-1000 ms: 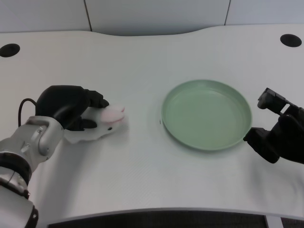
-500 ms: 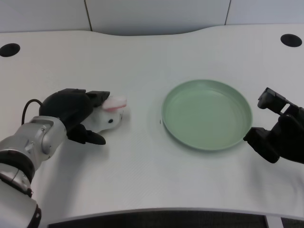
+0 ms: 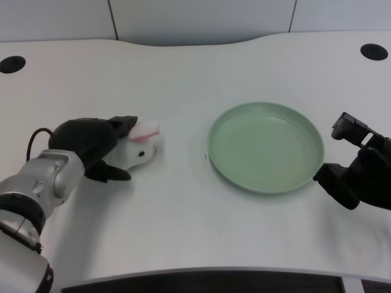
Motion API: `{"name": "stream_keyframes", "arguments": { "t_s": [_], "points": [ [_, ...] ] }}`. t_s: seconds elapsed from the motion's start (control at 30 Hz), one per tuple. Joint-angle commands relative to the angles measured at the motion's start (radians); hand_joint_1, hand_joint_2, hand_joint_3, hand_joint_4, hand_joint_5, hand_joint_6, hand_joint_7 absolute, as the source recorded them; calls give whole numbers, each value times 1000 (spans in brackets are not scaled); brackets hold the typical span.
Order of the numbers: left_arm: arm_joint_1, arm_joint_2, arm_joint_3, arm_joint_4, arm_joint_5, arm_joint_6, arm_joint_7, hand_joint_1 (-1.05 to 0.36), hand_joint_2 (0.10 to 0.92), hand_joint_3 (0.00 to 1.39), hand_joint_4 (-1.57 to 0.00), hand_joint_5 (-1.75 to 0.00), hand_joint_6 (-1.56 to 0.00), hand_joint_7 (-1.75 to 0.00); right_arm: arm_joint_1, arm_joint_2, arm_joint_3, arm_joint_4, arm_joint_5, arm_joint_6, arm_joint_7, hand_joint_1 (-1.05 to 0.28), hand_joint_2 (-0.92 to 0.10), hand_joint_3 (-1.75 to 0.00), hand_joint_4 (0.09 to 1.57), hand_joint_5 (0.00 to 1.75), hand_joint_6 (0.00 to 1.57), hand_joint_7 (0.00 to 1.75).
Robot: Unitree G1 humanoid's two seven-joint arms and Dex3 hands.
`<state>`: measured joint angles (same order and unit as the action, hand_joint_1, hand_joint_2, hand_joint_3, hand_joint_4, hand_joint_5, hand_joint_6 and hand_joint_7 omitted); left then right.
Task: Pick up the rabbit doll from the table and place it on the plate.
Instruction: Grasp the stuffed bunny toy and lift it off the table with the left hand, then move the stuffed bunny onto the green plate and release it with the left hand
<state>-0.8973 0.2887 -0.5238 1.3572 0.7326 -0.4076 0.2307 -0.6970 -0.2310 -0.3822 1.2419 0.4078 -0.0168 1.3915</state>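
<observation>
Nearest you, on the table's (image 3: 183,244) left side, your left hand (image 3: 91,143) closes around the rabbit doll (image 3: 139,146), one finger (image 3: 113,174) tucked under its near side and the others (image 3: 125,124) curled over its back. The doll lies on the white surface, its pink ear toward the plate (image 3: 266,146). The green plate sits well apart to the right of the doll. Farther back, two dark round holes (image 3: 12,63) mark the table's far corners.

left hand (image 3: 91,143) closing — seemingly — around rabbit doll (image 3: 139,146)
</observation>
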Motion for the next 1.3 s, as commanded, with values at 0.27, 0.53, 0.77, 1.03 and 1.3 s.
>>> {"name": "stream_keyframes", "arguments": {
  "t_s": [0.27,0.53,0.77,1.03,1.3],
  "points": [
    [12,7,-10,13,10,2,78,-146,915,30,-820,-627,-1084,-97,14,-3,-15,-15,16,5,20,-657,-918,-53,1078,1746,855,1746],
    [2,7,-7,14,9,-23,122,-116,920,17,-700,-1015,-1139,-60,11,-5,-16,-18,19,18,30,-653,-916,-34,1083,1746,855,1746],
    [-46,-3,60,-1,-51,-133,169,-91,876,3,-760,-1022,-1185,-68,17,-2,-15,-24,14,-4,16,-680,-918,-34,1093,1746,880,1746],
    [-137,-26,73,-17,-52,-204,170,-107,868,1,-752,-1050,-1195,-64,17,-2,-14,-23,12,-12,7,-656,-921,-79,1061,1746,834,1746],
    [-215,-96,8,-23,5,-245,199,-111,878,3,-636,-1283,-1203,-65,18,3,-15,-24,16,-15,14,-679,-915,-63,1069,1746,848,1746]
  ]
}}
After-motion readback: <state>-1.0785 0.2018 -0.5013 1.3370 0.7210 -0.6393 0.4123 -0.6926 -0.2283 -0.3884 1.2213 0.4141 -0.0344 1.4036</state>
